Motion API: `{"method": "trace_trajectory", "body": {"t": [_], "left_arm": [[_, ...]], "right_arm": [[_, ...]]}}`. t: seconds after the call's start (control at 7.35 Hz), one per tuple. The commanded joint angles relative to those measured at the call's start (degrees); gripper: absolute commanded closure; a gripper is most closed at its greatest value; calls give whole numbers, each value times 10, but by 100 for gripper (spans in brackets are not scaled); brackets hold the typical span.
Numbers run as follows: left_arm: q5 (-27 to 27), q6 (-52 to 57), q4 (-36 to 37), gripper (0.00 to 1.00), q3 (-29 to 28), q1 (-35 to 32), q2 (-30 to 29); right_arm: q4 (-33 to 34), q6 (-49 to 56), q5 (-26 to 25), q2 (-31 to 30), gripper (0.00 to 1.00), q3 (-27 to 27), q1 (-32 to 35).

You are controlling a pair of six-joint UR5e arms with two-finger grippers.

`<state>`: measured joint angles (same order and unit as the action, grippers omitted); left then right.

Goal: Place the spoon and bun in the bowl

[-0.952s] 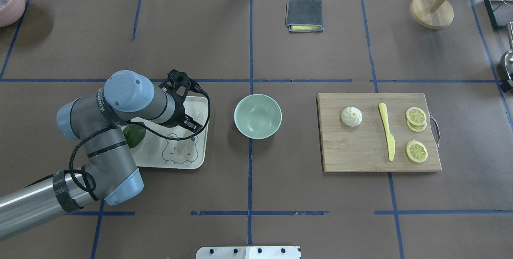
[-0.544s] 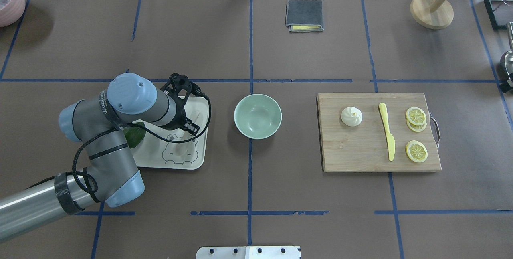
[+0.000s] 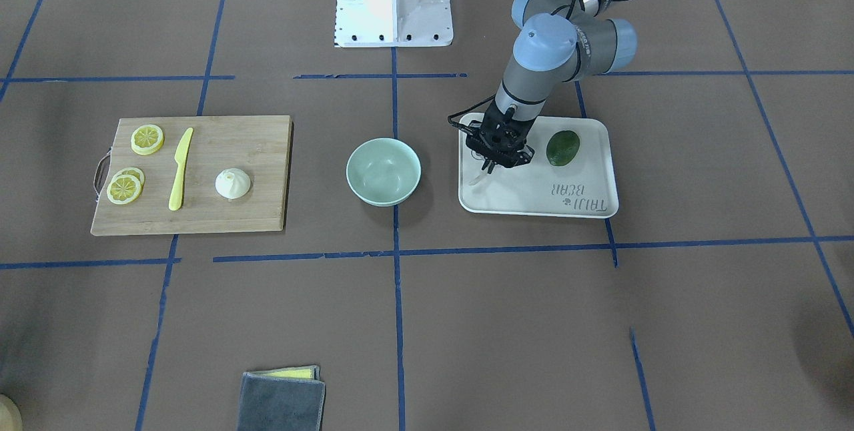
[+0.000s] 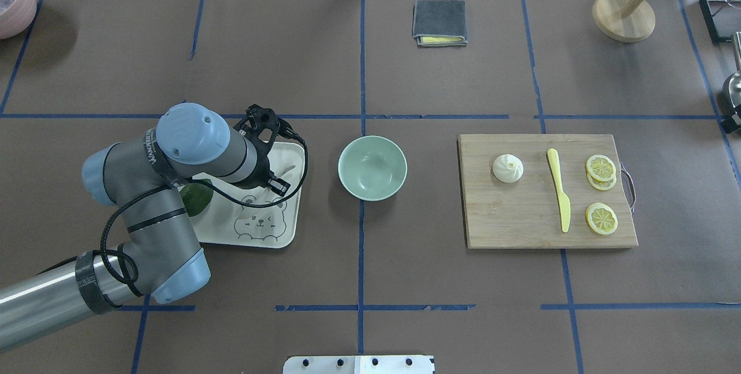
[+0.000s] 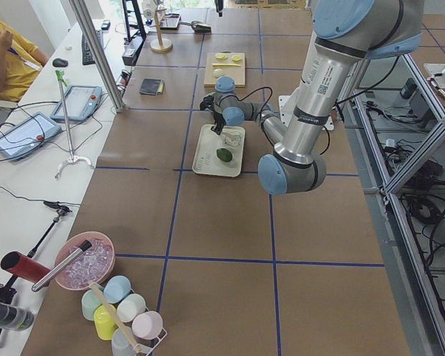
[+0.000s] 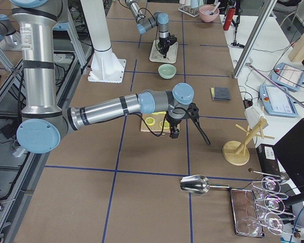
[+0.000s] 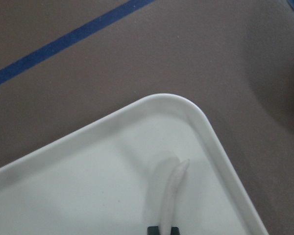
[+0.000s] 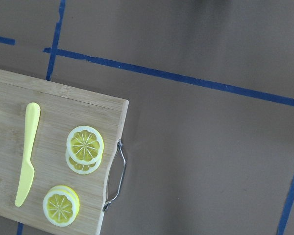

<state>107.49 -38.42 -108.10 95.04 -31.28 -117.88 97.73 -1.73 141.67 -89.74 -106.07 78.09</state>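
My left gripper [image 3: 494,163] is over the white tray [image 3: 534,204], shut on the off-white spoon [image 3: 478,179]. It has not yet lifted the spoon off the tray. In the left wrist view the spoon's handle [image 7: 171,193] runs out from between the fingertips above the tray's corner. Its tip also shows in the overhead view [image 4: 288,170]. The mint-green bowl [image 4: 372,167] stands empty to the right of the tray. The white bun [image 4: 507,168] lies on the wooden cutting board [image 4: 521,223]. My right gripper [image 6: 172,132] hangs high over the board's far end; I cannot tell whether it is open or shut.
A dark green avocado [image 3: 562,148] lies on the tray. A yellow knife [image 4: 559,189] and lemon slices [image 4: 601,167] lie on the board. A folded grey cloth [image 4: 439,22] and a wooden stand [image 4: 623,15] are at the far side.
The spoon lay across the bear drawing on the tray; now it is gripped in my left gripper and the drawing is uncovered.
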Motion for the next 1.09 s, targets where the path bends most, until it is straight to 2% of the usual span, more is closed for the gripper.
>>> {"method": "trace_trajectory", "body": {"t": [0.0,0.14,0.27,0.41,0.68,0.95], "left_arm": [[-34,-3,32,100,48,-4,-9],[-80,-9,53,100,59,-5,-35],[-90,-15,61,100,49,-4,-72],[-91,-69,52,100,44,-2,-88],[-91,-143,2,100,-40,27,-159],[-92,-166,-75,100,-78,39,-164]], "right_arm": [[0,0,0,0,0,-2,0],[0,-3,1,0,0,-4,0],[0,-8,1,0,0,-5,0],[-3,-8,2,0,0,-5,0],[-6,-14,1,2,0,-4,0],[-6,-14,1,4,0,-3,0]]}}
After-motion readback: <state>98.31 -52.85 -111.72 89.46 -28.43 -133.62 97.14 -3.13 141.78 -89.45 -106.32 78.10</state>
